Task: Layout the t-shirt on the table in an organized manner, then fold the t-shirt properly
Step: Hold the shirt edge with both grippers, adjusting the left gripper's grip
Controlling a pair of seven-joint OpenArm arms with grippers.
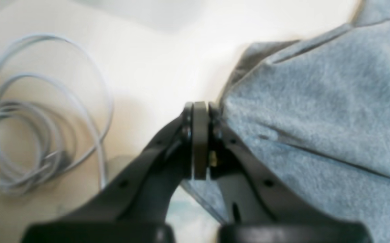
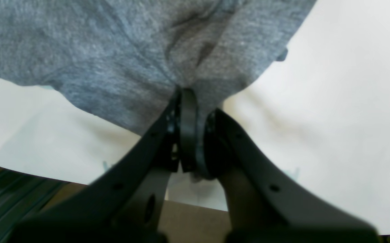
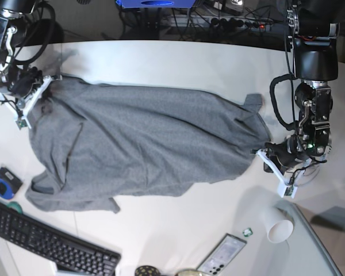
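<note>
The heather-grey t-shirt (image 3: 144, 144) lies stretched across the white table (image 3: 178, 57), held only by my right gripper. On the right of the base view, my left gripper (image 3: 264, 154) is shut on nothing, just by the shirt's edge. The left wrist view shows its jaws pressed together (image 1: 200, 108) with the t-shirt (image 1: 316, 111) fanning out to the right. On the left of the base view, my right gripper (image 3: 43, 86) is shut on the opposite edge. In the right wrist view the t-shirt (image 2: 114, 50) puckers where the gripper (image 2: 186, 92) pinches it.
A coiled grey cable (image 1: 39, 135) lies on the table left of my left gripper. Along the near side are a black keyboard (image 3: 46, 241), a blue tape measure (image 3: 3, 183), a phone (image 3: 224, 253), a paper cup (image 3: 279, 227) and a grey corner panel (image 3: 316, 247).
</note>
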